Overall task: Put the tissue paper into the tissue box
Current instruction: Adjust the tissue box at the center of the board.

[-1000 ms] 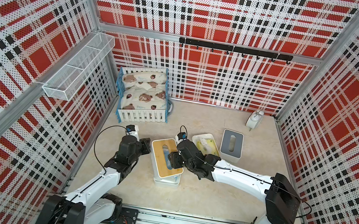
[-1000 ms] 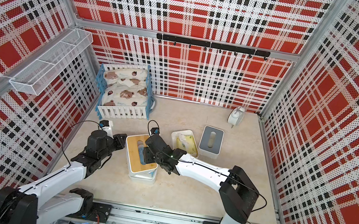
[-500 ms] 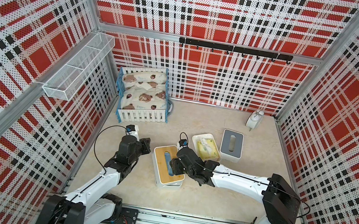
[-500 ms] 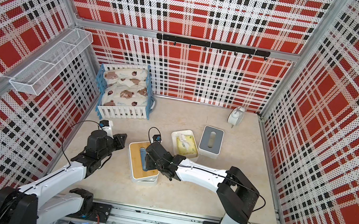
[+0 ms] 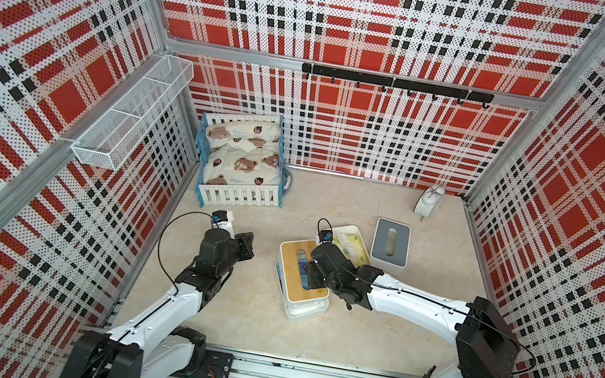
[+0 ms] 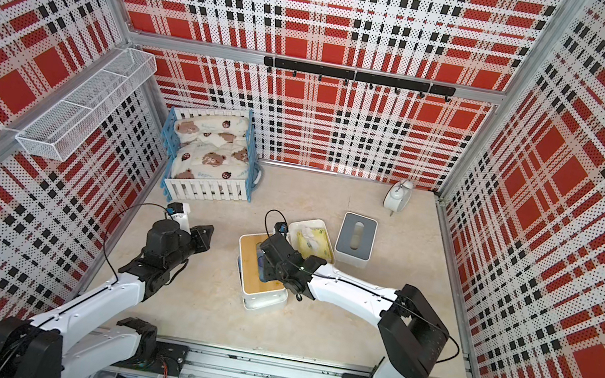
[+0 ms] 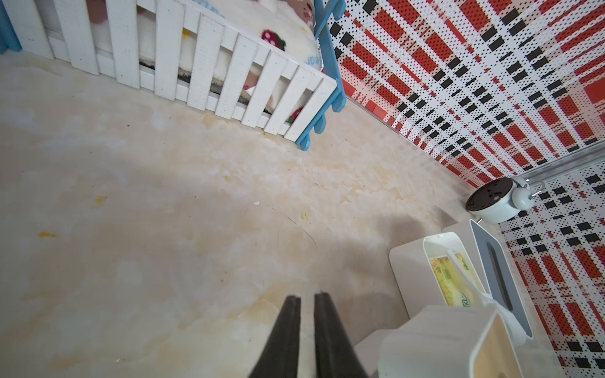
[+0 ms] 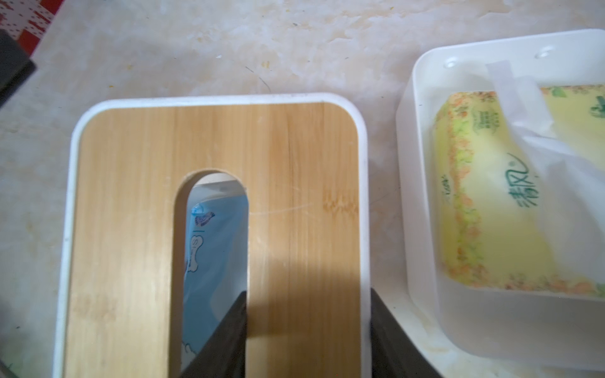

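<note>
Presently the right claw [image 8: 307,294] grasps the bamboo lid [image 8: 294,157], one finger in its slot, directly over the tissue box [image 5: 306,310]. The blue tissue pack [image 8: 212,248] lies inside, lengthwise beneath the slot. The left claw [image 7: 307,296], nearly clenched and empty, stands well apart.

The right gripper [image 6: 265,267] sits on the lid [image 6: 250,269] of a white box [image 6: 264,301]; beside it, a yellow pack [image 6: 314,242] lies in an open box [image 6: 307,223].
</note>
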You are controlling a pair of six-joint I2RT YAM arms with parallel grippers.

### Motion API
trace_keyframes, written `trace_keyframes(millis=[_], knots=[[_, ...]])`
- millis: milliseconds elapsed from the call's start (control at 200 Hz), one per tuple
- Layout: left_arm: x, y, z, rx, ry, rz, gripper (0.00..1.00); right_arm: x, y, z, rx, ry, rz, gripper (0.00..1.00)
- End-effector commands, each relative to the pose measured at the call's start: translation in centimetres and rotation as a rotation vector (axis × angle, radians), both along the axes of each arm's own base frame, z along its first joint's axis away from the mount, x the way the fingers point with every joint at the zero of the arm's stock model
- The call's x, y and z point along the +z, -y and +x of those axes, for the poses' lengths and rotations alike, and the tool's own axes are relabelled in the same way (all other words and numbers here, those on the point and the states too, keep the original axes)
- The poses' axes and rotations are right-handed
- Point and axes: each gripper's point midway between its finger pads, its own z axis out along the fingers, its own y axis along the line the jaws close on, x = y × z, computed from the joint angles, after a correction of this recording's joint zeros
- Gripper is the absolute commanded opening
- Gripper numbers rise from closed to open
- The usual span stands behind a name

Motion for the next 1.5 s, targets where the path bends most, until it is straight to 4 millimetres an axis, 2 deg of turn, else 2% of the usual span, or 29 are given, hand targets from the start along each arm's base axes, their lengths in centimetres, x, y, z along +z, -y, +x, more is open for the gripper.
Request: trace_keyframes(millis=[0, 115, 210, 446, 551, 727, 1072, 1263, 1493], knots=[[1.0, 0.1, 0.2, -0.011, 0.035, 0.000, 0.16, 0.7, -0.4, 0.4, 0.043, 0.007, -0.061, 0.27], [1.1, 0.0, 0.2, -0.010, 0.036, 0.002, 0.16, 0.2, -1.0, 0.2, 0.104, -0.022, -0.108, 0.27], [1.0, -0.1, 0.2, -0.008, 0.034, 0.006, 0.16, 0.4, -0.8, 0.0, 0.119, -0.032, -0.140, 0.27], [1.1, -0.1, 0.3, -0.007, 0.037, 0.002, 0.16, 3.2, 1.0, 0.1, 0.084, 0.002, -0.185, 0.27], [1.2, -0.1, 0.3, -0.008, 0.039, -0.001, 0.16, 3.8, 1.4, 0.0, 0.069, 0.006, -0.188, 0.27], [1.4, 0.0, 0.3, -0.011, 0.043, -0.002, 0.16, 3.2, 1.3, -0.5, 0.076, -0.023, -0.203, 0.26], [1.3, 0.1, 0.4, -0.014, 0.040, -0.002, 0.16, 2.8, -0.7, -1.0, 0.121, -0.070, -0.232, 0.26], [1.4, 0.0, 0.4, -0.014, 0.042, 0.001, 0.16, 2.1, -0.1, -0.8, 0.100, -0.078, -0.277, 0.26], [1.4, 0.1, 0.5, -0.019, 0.041, 0.000, 0.16, 2.8, 0.8, -0.5, 0.071, -0.059, -0.294, 0.26]])
